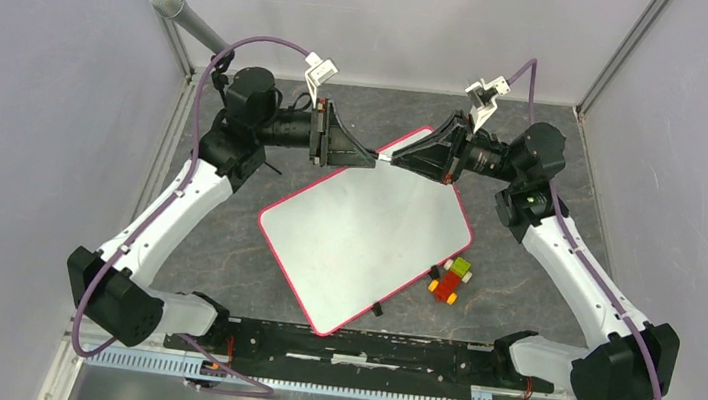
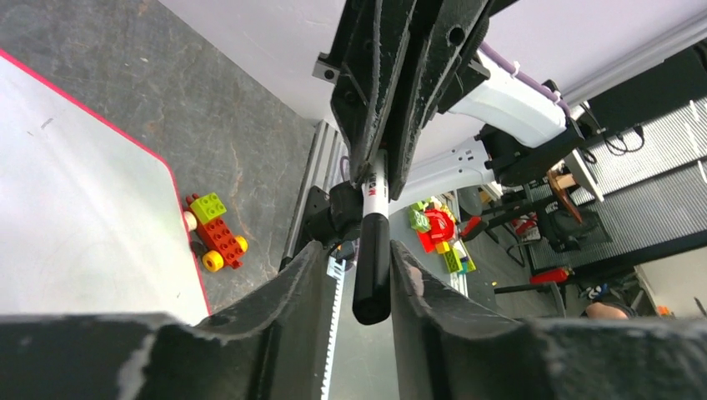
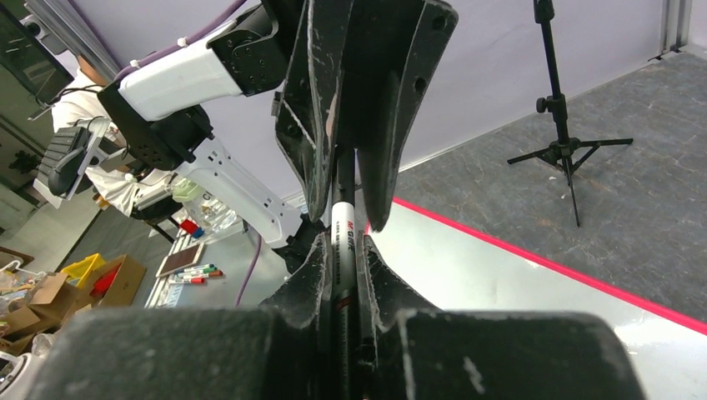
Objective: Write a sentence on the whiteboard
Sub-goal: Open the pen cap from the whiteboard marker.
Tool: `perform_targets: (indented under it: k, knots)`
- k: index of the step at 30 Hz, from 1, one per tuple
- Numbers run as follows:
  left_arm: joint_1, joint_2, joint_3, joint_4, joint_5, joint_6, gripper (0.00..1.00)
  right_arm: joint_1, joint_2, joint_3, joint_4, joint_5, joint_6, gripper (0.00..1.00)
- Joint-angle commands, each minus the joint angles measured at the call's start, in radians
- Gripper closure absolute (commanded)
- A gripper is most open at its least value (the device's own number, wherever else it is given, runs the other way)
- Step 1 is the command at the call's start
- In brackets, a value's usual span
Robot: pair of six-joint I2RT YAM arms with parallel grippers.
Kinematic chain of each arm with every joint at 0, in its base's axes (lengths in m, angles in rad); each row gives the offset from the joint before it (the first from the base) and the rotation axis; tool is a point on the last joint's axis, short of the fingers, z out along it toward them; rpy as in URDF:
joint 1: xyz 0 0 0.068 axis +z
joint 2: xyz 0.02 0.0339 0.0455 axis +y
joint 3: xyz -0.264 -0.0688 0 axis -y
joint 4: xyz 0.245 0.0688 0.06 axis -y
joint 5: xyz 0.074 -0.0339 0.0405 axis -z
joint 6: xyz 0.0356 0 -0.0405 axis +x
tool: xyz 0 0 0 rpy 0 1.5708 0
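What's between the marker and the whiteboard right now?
Nothing visible lies on the whiteboard; its face is bare. The right gripper holds the marker above its far corner, the black end between the left fingers. The toy car and a small dark piece sit off its near-right edge.

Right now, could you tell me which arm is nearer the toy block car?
Right: the toy block car sits beside the right arm; the left arm is on the other side of the whiteboard.

The right gripper (image 3: pixel 343 246) clamps a white-barrelled marker (image 3: pixel 342 267), whose far end sits between the left gripper (image 3: pixel 348 208) fingers. Right of the marker lies the red-rimmed whiteboard (image 3: pixel 500 292). Beyond it, a black tripod stand (image 3: pixel 563 125) stands on the dark desk (image 3: pixel 650 208).
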Motion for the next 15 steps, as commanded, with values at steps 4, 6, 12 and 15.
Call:
perform_targets:
  k: [4,6,12,15]
  knots:
    - [0.036,-0.025,0.01,0.03,-0.019,0.006,0.53,-0.012,-0.003,0.041,-0.012,-0.032,-0.031,1.0]
    - [0.035,-0.019,0.006,0.059,-0.014,-0.017,0.53,-0.012,-0.003,0.037,-0.015,-0.034,-0.033,1.0]
    - [0.035,-0.011,-0.032,0.181,0.011,-0.109,0.63,-0.012,-0.006,0.036,-0.02,-0.034,-0.04,1.0]
    - [0.034,-0.013,-0.051,0.234,0.026,-0.154,0.75,-0.012,-0.004,0.039,-0.027,-0.035,-0.044,1.0]
